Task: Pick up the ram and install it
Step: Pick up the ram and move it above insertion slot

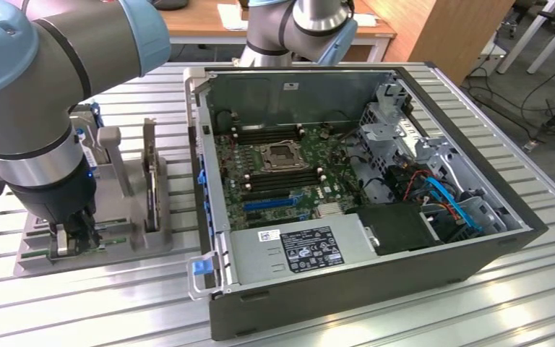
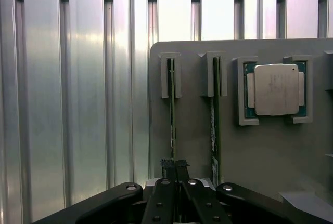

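On counter point(image 2: 78, 104), ram point(image 2: 171, 104) stands on edge in gray holder point(image 2: 260, 151) slot, long axis along slot, parallel to second stick point(image 2: 214, 104) just beside; hand point(image 2: 174, 168) clenched on ram's thin top edge.

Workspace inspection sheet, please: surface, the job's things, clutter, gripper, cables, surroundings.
Surface: ribbed metal table.
Job's things: ram standing on edge in a grey holder, second stick beside it; open computer case with motherboard.
Clutter: processor chip seated in the holder.
Gripper: gripper shut on the ram.
Cables: blue cables inside the case.
Surroundings: wooden furniture behind the table.
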